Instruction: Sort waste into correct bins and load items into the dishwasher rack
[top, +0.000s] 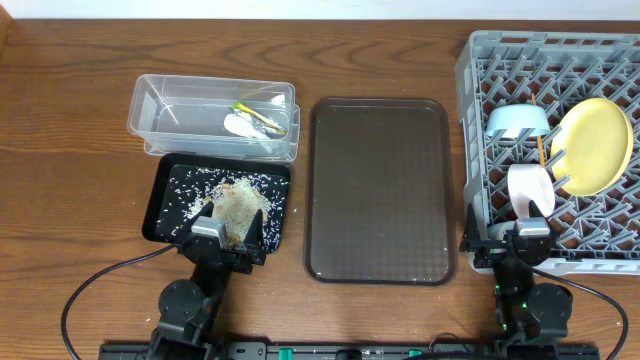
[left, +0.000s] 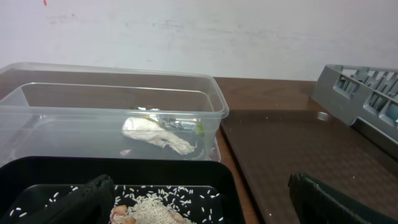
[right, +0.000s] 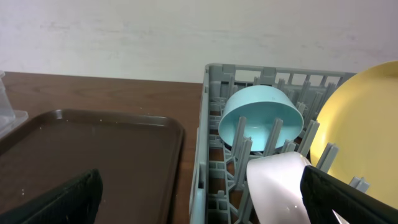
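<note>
The clear tub (top: 150, 105) at back left holds the white crumpled scrap (top: 240, 124) and the green-and-orange wrapper (top: 262, 118); both show in the left wrist view (left: 152, 132). The black tray (top: 160, 195) in front of it holds loose rice with brownish scraps (top: 238, 200). The grey rack (top: 480, 70) at right holds the yellow plate (top: 595, 145), the light-blue bowl (top: 516, 122), a pinkish-white bowl (top: 530, 186) and a chopstick (top: 541, 148). The white cup is not visible. My left gripper (top: 226, 236) is open and empty over the black tray's near edge. My right gripper (top: 510, 238) is open and empty at the rack's near-left corner.
A large dark brown serving tray (top: 378, 190) lies between the bins and the rack, bare. The wooden table (top: 70, 180) extends to the left. A white wall runs along the back edge.
</note>
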